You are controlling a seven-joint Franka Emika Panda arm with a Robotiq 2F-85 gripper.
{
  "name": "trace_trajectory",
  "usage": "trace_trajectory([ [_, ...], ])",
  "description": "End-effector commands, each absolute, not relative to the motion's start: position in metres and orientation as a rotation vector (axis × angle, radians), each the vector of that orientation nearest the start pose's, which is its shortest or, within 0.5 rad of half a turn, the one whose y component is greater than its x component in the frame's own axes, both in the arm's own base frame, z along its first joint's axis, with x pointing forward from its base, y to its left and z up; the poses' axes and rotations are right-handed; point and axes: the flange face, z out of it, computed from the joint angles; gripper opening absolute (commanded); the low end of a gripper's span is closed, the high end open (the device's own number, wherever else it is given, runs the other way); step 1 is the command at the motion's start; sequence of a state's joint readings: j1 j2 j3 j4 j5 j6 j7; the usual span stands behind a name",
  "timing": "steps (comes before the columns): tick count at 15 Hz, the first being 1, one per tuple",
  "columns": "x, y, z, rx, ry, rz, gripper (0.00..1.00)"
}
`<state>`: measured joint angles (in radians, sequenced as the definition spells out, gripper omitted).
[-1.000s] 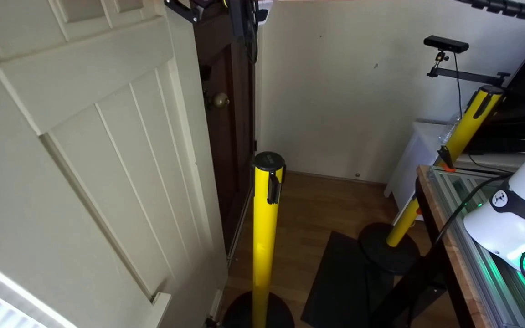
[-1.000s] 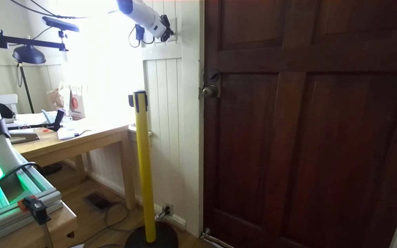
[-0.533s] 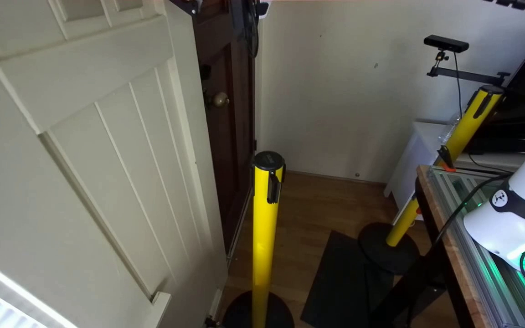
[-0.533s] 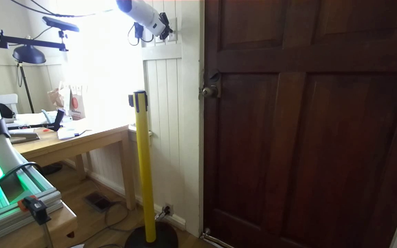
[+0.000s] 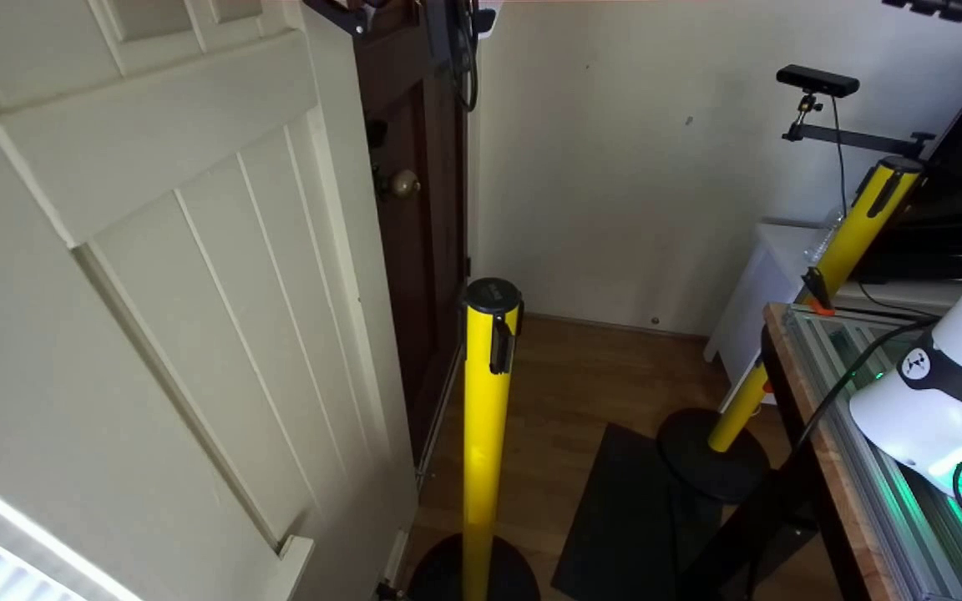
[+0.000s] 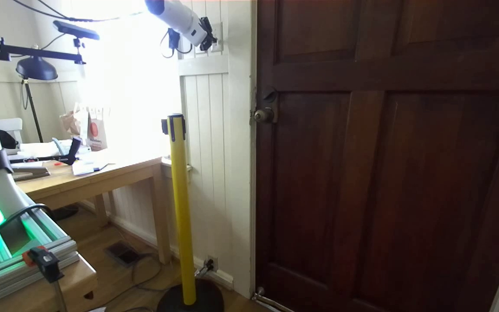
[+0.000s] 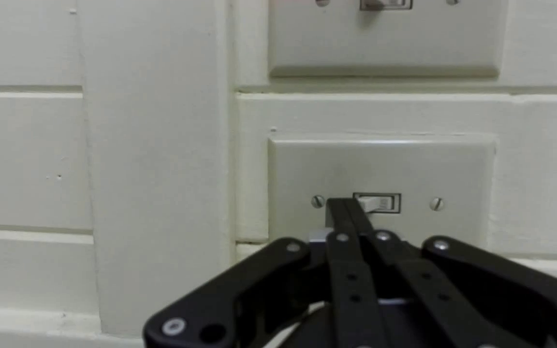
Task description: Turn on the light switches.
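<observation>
Two pale switch plates are on the white panelled wall in the wrist view. The nearer plate (image 7: 452, 164) has a white toggle (image 7: 373, 203) that leans left in this view. The farther plate (image 7: 394, 43) is cut by the top edge, and its toggle (image 7: 375, 4) shows only in part. My gripper (image 7: 347, 200) is shut and empty. Its fingertips are just left of the nearer toggle and overlap its end; I cannot tell whether they touch it. In an exterior view the gripper (image 6: 209, 42) is close to a wall plate (image 6: 218, 32).
A yellow post (image 6: 181, 195) stands below the arm; it also shows in an exterior view (image 5: 485, 434). A dark wooden door (image 6: 362, 151) with a knob (image 6: 264, 115) is beside the switch wall. A wooden table (image 6: 102, 180) stands near the bright window.
My gripper has shifted slightly left in an exterior view, and more of the wall plate behind it shows. The other things have not moved.
</observation>
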<state>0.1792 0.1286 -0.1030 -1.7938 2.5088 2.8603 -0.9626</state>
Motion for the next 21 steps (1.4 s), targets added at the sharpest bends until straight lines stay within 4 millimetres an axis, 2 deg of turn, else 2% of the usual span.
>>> trace_trajectory([
  [1, 0.613, 0.027, 0.495, -1.427, 1.113, -0.963, 0.0],
  [5, 0.617, 0.029, 0.494, -1.429, 1.107, -0.966, 0.0],
  [11, 0.624, 0.015, 0.497, -1.412, 1.116, -0.989, 0.0],
  [16, 0.626, 0.021, 0.493, -1.417, 1.112, -0.978, 0.0],
  [21, 0.63, 0.022, 0.5, -1.403, 1.09, -0.988, 0.0],
])
